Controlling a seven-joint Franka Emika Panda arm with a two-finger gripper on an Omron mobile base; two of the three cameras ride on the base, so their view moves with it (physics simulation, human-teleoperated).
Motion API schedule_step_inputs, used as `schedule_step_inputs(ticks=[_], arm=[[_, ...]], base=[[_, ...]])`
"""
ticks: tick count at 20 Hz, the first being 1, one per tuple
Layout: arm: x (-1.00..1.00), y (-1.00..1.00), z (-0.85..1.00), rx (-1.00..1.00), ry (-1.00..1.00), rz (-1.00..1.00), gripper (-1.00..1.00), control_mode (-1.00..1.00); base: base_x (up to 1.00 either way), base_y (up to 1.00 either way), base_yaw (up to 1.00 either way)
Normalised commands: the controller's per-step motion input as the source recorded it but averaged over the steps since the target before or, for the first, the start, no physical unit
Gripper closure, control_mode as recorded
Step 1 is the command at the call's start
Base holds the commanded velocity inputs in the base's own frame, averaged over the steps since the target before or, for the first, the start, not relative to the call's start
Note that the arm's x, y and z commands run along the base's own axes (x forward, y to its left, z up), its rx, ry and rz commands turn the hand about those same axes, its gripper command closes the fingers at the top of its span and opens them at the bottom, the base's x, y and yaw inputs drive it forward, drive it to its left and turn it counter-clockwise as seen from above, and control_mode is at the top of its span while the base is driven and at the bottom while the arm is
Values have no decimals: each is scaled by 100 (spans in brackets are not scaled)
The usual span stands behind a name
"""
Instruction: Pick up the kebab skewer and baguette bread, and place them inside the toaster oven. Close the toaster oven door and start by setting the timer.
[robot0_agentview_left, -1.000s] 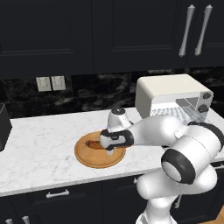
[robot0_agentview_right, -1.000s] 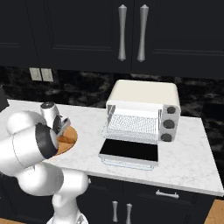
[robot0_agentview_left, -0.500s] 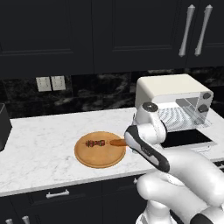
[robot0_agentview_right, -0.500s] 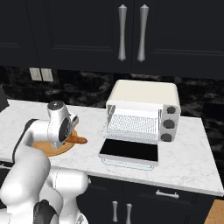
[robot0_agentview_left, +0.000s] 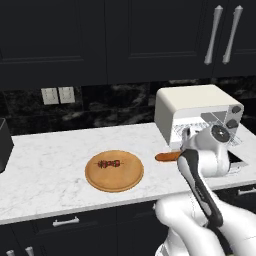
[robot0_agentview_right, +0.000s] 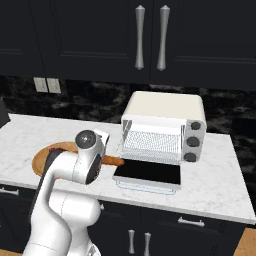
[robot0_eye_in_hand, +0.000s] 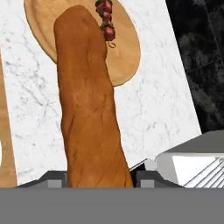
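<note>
I've got the baguette bread clamped in my tool, the loaf running straight out along my line of sight in the hand view, and its free end pokes out past my wrist in the left base view, lifted clear of the marble table. From the right base view the loaf's tip shows just short of the toaster oven door, which lies folded down flat, glass up, in front of the toaster oven. The cavity is open and the wire rack sits bare inside. So this is the carry step for the bread, first of the two items, as I read it. The kebab skewer lies on the round wooden board, well apart from the oven, untouched and waiting its turn.

What comes next, by my reckoning: swing the loaf across over the lowered door, line its length up with the opening, slide it in above the rack and let go only once it rests there. The risk I see is the long loaf catching the oven's frame if I come in crooked. After that it's back for the skewer, then lift the door shut and turn the timer knob
</note>
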Motion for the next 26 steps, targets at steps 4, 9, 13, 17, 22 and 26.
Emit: schedule_step_inputs(ticks=[4,9,13,17,22,26], arm=[[0,-100,65,0,-4,3,100,-100],[17,-100,76,0,-2,2,100,-100],[49,-98,75,0,0,0,100,-100],[38,-58,47,0,6,0,100,-100],[38,-36,0,2,23,0,100,-100],[42,-37,-19,8,17,0,100,-100]], base=[[0,0,0],[0,0,0],[0,0,0],[0,0,0],[0,0,0],[0,0,0]])
